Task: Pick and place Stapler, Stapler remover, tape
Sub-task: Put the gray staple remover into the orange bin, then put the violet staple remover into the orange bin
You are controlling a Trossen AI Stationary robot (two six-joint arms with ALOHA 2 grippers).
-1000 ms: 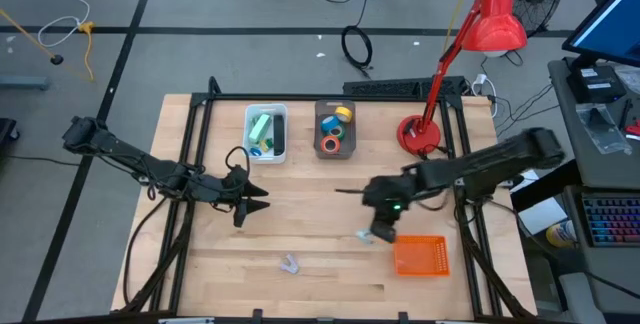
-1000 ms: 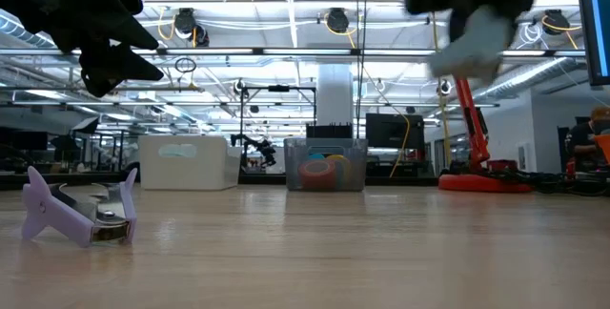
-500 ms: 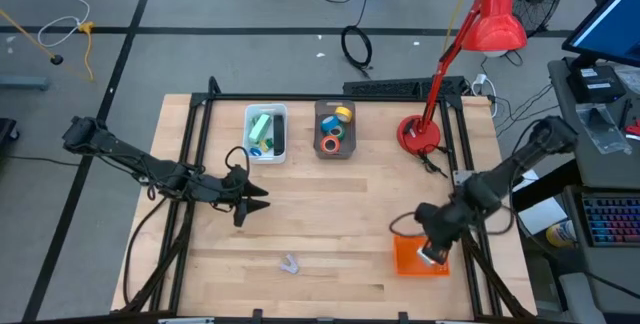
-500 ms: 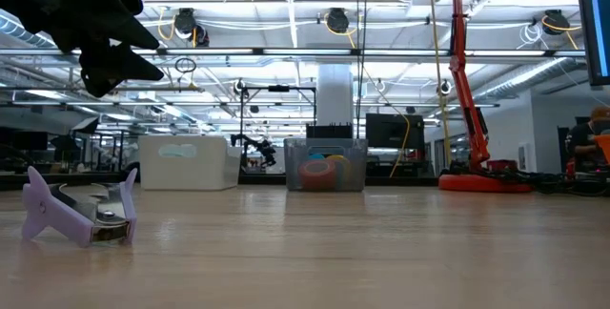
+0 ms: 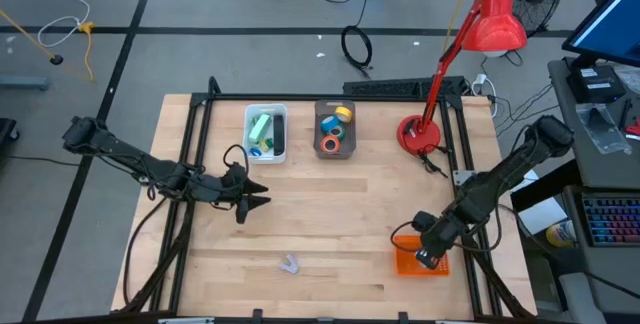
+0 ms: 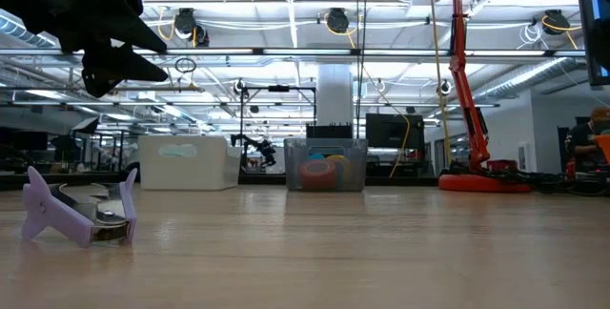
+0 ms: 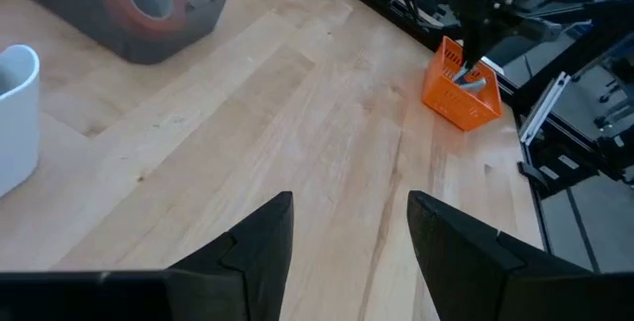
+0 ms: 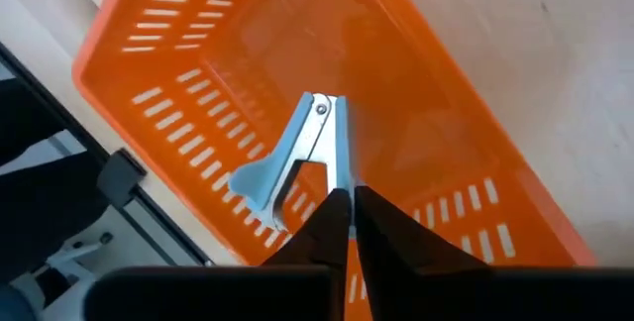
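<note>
Right claw (image 8: 344,224) pinched a blue staple remover (image 8: 294,159) inside the orange basket (image 8: 178,34) — left claw (image 7: 349,224) hung spread over the worktop (image 5: 330,204).

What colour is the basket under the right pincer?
Bright orange. The basket, with slotted walls, shows best in the right wrist view.

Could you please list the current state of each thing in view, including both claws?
Right claw: shut on blue staple remover, over the orange basket.
Left claw: open, holding nothing, above the table.
Purple staple remover: lying on the table.
Grey bin: holds tape rolls.
White bin: holds green item.
</note>
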